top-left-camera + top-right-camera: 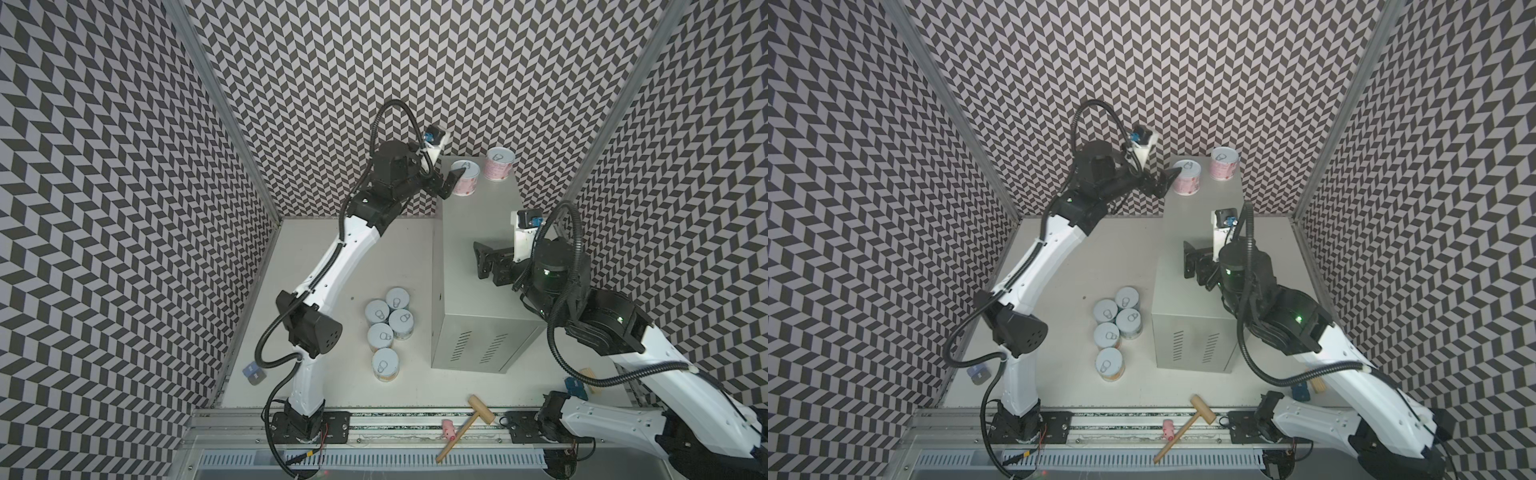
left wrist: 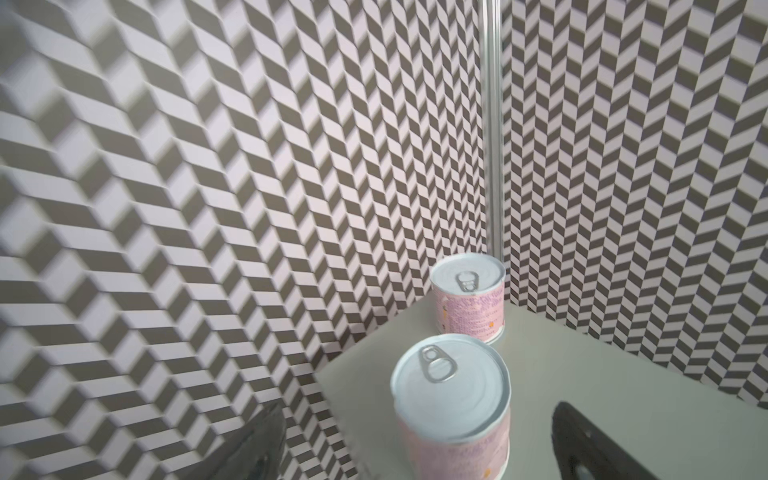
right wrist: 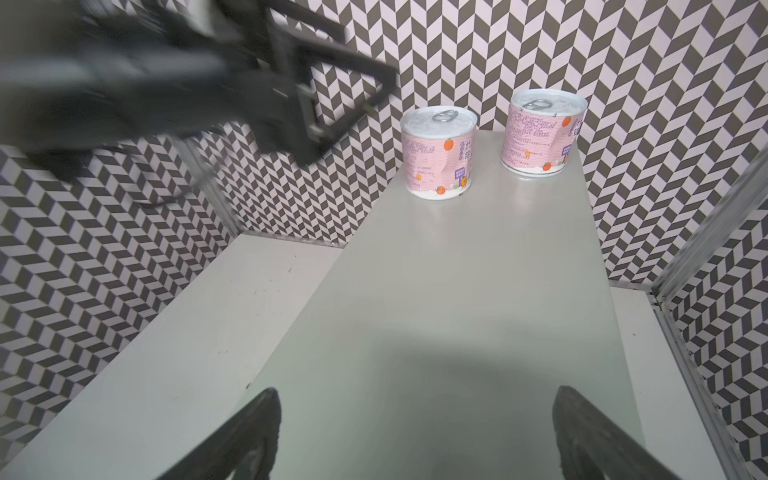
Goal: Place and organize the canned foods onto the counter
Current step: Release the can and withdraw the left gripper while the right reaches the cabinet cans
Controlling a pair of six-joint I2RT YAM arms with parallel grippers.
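Five cans (image 1: pixel 380 336) wait on the tabletop (image 1: pixel 374 257), at 8 o'clock from the counter (image 1: pixel 469 216). My right gripper (image 1: pixel 480 259) hangs over the counter's middle, jaws apart, empty. Farther out, my left gripper (image 1: pixel 449 183) is open just left of a pink can (image 1: pixel 467 179) near the counter's 9 o'clock edge; a careless move could clip it off, or knock it into its neighbour (image 1: pixel 498 164) at 2 o'clock.

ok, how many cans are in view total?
7. At the far end of the counter: left pink can, right pink can. On the white tabletop, left of the counter: cluster of five cans. The arms could hide more.
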